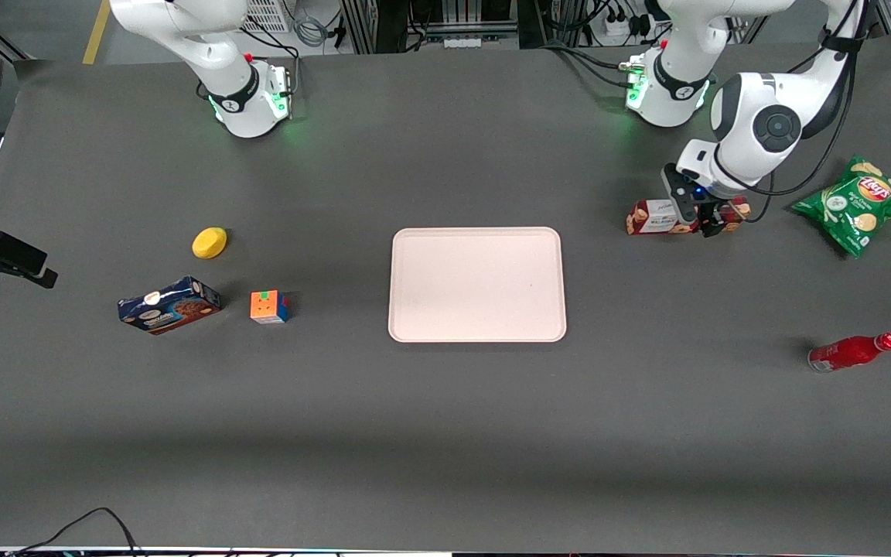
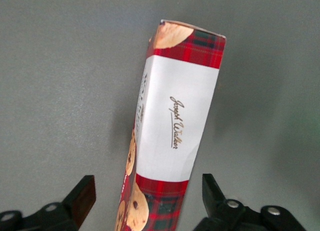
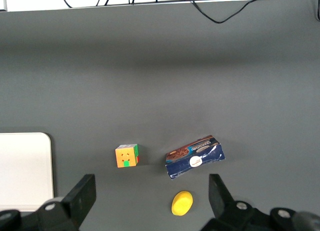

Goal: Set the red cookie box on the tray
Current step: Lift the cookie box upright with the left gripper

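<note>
Task status: early stage. The long, slim dark-red plaid cardboard cookie box (image 1: 658,217) lies flat on the dark grey surface (image 1: 445,433), toward the working arm's end and well apart from the large flat pinkish-cream rectangular tray (image 1: 477,284). The tray carries nothing. No lift or transfer is in evidence.

The left arm's gripper (image 1: 707,220) is positioned over one end of the cookie box. In the left wrist view the gripper (image 2: 150,201) has its fingers (image 2: 82,196) spread wide, one on each side of the cookie box (image 2: 175,126), with a visible gap between each finger and the cardboard. Nothing is held. Whether the fingertips have descended to box level cannot be confirmed from the front view, where the wrist hides that end of the box.

Remaining steps, as a judgement: close on the box, lift it, carry it to the tray, set it down, release.

Readable markings:
- Cookie box: the white label bears a gold script signature reading approximately "Joseph Walker"; chocolate-chip cookie pictures appear at both ends.
- Green crinkled snack bag (image 1: 857,203), at the working arm's end: "Lay's" logo.
- Dark blue cardboard cookie box (image 1: 169,305), toward the parked arm's end: label text not legible.
- Red bottle (image 1: 852,352), lying on its side: no legible text.
</note>
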`<act>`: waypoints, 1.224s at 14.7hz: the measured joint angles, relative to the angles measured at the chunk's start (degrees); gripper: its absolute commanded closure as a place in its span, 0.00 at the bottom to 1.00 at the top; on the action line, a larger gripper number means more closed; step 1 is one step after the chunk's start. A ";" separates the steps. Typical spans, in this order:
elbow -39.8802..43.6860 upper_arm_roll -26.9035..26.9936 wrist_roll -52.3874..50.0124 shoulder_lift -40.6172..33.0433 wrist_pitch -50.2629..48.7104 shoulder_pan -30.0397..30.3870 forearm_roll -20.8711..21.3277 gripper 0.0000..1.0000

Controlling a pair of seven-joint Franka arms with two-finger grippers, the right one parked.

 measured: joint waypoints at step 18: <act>0.63 0.44 3.49 3.84 4.60 0.15 -4.80 0.77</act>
